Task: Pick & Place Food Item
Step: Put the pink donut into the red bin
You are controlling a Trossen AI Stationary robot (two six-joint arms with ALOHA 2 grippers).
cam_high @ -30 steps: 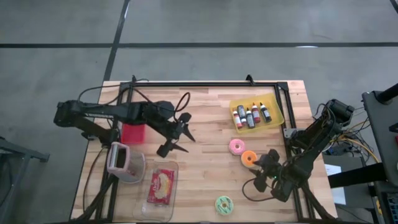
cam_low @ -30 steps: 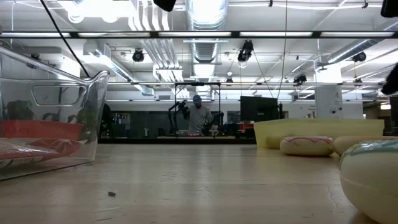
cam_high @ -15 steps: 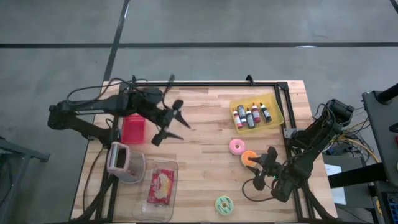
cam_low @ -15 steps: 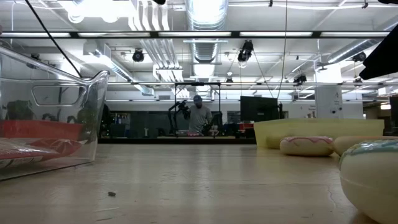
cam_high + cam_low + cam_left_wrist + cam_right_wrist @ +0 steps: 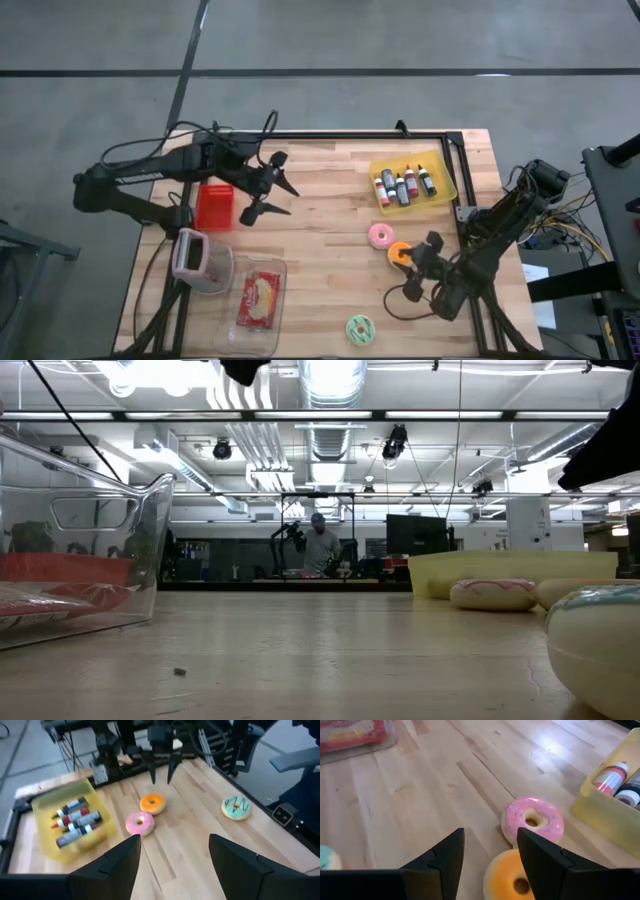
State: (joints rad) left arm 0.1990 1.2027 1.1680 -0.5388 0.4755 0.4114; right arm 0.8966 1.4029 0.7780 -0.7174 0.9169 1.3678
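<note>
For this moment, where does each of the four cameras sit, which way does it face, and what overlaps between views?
High view: overhead, straight down on the table; both arms show, left gripper open, right gripper open.
Low view: at tabletop height, level into the room; only dark arm parts at the upper edges.
Left wrist view: past its own fingers toward the right arm.
Right wrist view: past its own fingers, close above the table.
Shared: pink donut and orange donut appear in both wrist views.
</note>
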